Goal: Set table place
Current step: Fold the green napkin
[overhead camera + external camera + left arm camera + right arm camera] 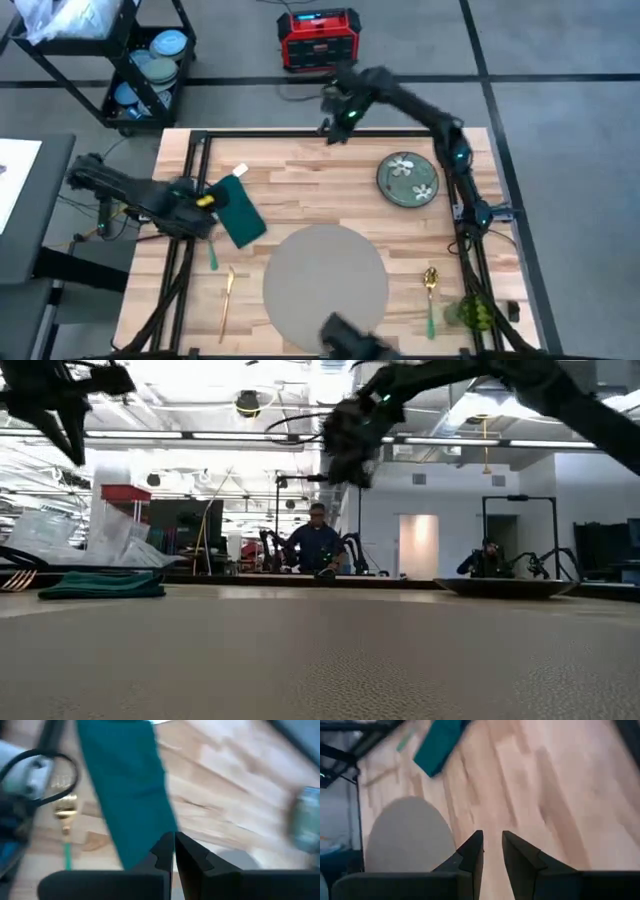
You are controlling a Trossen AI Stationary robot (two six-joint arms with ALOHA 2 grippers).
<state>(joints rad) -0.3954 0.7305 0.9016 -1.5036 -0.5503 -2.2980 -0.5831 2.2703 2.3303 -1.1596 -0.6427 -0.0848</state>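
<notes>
Placemat [325, 278] bare, plate [409, 180] near right table [300, 185] edge. Right gripper [492, 851] slightly parted, empty; left gripper [173, 851] closed empty beside napkin [238, 210]. A shallow rim grasp may drop the plate.

The left arm comes in low from the left side, almost flat, and its left gripper [200, 203] hangs near the left edge, with the two dark fingers [162, 852] pressed together, no gap between them. The right arm rises from the right side, bends at the elbow and reaches far to the back edge. There the right gripper [338, 120] points downward, its fingers [472, 850] slightly apart, holding nothing.
</notes>
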